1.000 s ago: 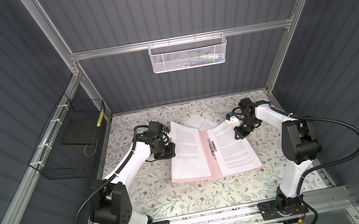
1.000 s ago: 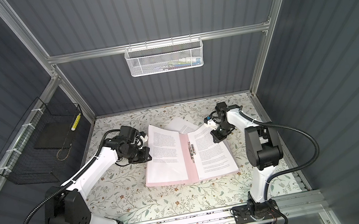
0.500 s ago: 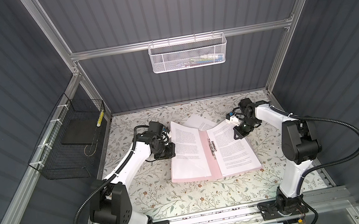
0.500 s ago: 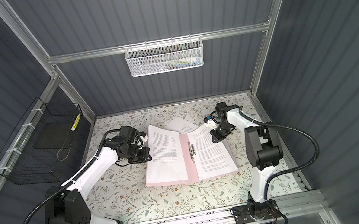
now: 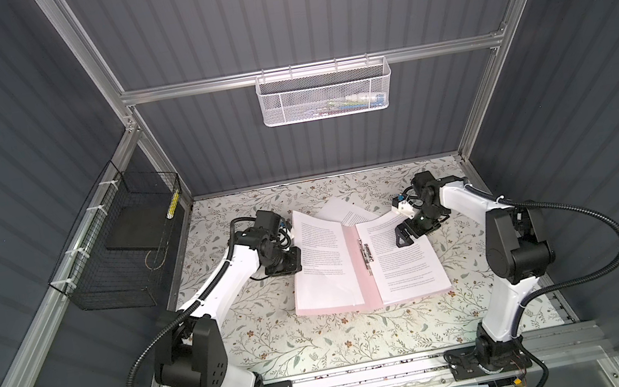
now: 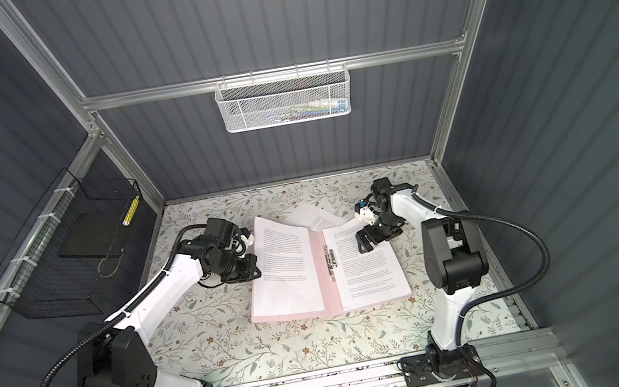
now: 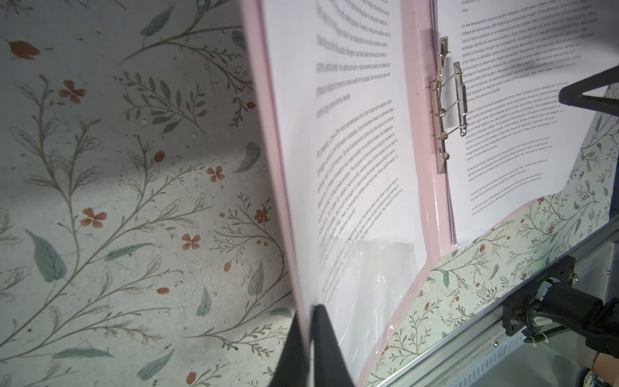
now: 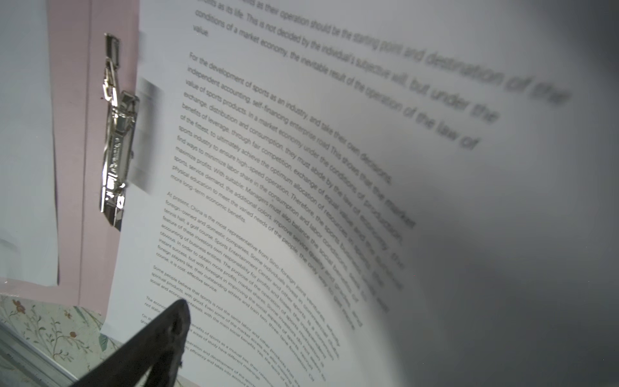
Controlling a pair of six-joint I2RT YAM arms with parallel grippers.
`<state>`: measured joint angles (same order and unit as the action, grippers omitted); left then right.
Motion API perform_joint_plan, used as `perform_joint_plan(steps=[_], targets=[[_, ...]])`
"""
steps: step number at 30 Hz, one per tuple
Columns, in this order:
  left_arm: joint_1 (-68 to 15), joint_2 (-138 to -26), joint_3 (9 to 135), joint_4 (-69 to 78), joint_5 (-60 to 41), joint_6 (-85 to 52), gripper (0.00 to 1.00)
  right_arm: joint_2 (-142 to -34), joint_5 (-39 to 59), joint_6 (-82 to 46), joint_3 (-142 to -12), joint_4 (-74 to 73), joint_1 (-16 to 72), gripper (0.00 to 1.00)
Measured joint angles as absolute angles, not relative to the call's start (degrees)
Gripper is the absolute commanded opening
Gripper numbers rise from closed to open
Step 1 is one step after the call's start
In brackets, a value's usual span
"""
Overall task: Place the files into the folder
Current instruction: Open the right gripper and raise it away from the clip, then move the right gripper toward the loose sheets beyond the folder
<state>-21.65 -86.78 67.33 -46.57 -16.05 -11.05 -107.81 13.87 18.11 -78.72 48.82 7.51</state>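
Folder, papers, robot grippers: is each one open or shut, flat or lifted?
folder: open, left cover tilted up, right half flat.
left gripper: jaws shut on the folder's left cover.
right gripper: jaws open over the right sheet.
left sheet: leaning on the lifted cover.
right sheet: in the folder, far corner curled up.
loose sheet: lying behind the folder.
metal clip: on the spine; clamped or not, unclear.

Soft, even overhead light fills both top views: the floral tabletop (image 5: pixel 281 346) reads bright, the files (image 5: pixel 403 268) look nearly bleached, the ribbed walls (image 5: pixel 313 13) are dim, and shadows are faint. In the left wrist view a broad soft shadow crosses the tabletop and the clear pocket (image 7: pixel 375 268) on the folder (image 7: pixel 432 207) glints. In the right wrist view the files blur close to the lens and grey into heavy shadow, while the metal clip (image 8: pixel 115 157) is sharp.
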Motion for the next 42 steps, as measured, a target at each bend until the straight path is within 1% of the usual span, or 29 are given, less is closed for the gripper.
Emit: perform_joint_plan(steps=[4,7,10,18,21,23,27,29,34,39,42], targets=[[-21.6,-86.5,67.3,-46.5,-16.1,-11.0,0.07,-106.3,9.6,15.9,-76.7,46.1,6.9,0.99],[-21.6,-86.1,67.2,-46.3,-16.5,-11.1,0.02,-103.2,5.6,13.3,-74.7,43.7,6.2,0.99],[-21.6,-86.0,67.1,-46.2,-17.7,-10.9,0.00,-100.0,1.7,10.3,-74.3,42.0,5.8,0.99],[-21.5,-84.9,67.1,-45.2,-24.7,-11.2,0.00,-91.8,-11.6,-0.9,-75.2,38.3,5.7,0.99],[-21.5,-83.2,66.9,-45.1,-27.5,-11.6,0.00,-91.4,-16.3,-4.8,-75.1,36.8,5.1,0.99],[-21.5,-81.9,66.5,-45.1,-29.0,-12.2,0.00,-91.3,-13.9,-7.3,-73.1,35.2,3.2,0.99],[-21.5,-79.9,65.6,-44.9,-31.4,-13.0,0.00,-85.9,-2.9,-13.1,-61.5,28.2,-3.0,0.99],[-21.5,-79.6,65.4,-45.0,-32.2,-13.3,0.00,-84.6,0.8,-15.5,-59.4,27.3,-4.8,0.99],[-21.5,-78.9,63.4,-45.0,-33.2,-14.0,0.00,-84.8,6.8,-16.6,-59.7,22.9,-2.6,0.99],[-21.5,-76.7,59.9,-45.0,-33.5,-14.6,0.00,-84.9,9.3,-16.9,-60.6,22.3,0.5,0.99],[-21.5,-76.4,58.7,-45.4,-32.9,-14.6,0.00,-85.1,10.1,-19.7,-61.5,21.8,1.0,0.99]])
